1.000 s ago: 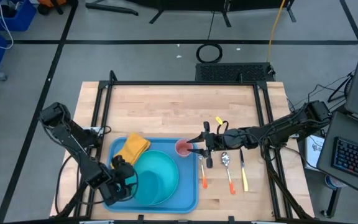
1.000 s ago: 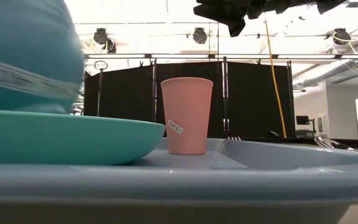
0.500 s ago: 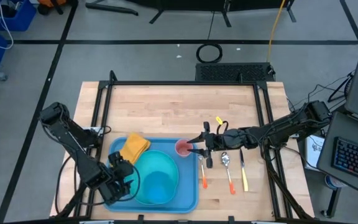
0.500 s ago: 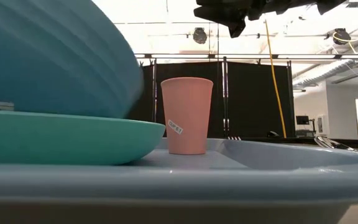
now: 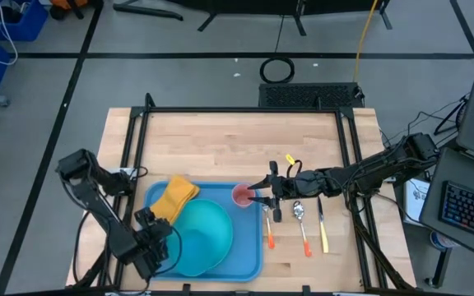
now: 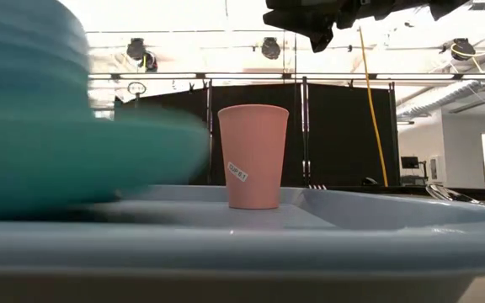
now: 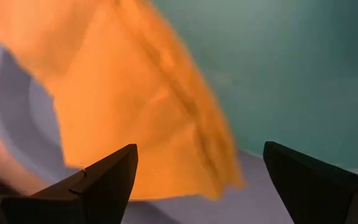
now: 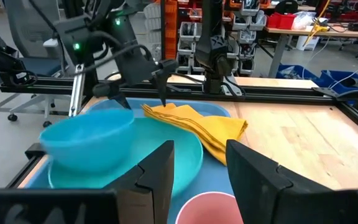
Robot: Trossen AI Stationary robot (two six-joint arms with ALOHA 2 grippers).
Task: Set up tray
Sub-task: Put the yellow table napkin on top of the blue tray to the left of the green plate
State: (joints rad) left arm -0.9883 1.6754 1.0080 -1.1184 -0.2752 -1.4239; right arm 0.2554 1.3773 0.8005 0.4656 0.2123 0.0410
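1. Wooden tabletop (image 5: 220, 148) held the large light-blue rectangular plastic tray (image 5: 249, 255) at its near edge.
2. Left gripper (image 5: 151, 247) sat at the tray's left near corner, fingers apart, empty.
3. Right gripper (image 5: 263, 196) hovered just beside the pink plastic cup (image 5: 242, 196), fingers apart.

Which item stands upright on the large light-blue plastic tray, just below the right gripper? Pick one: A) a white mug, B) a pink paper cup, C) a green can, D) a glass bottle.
B: the pink paper cup stands upright in the corner of the light-blue plastic tray, just beneath the right gripper, whose fingers are open.
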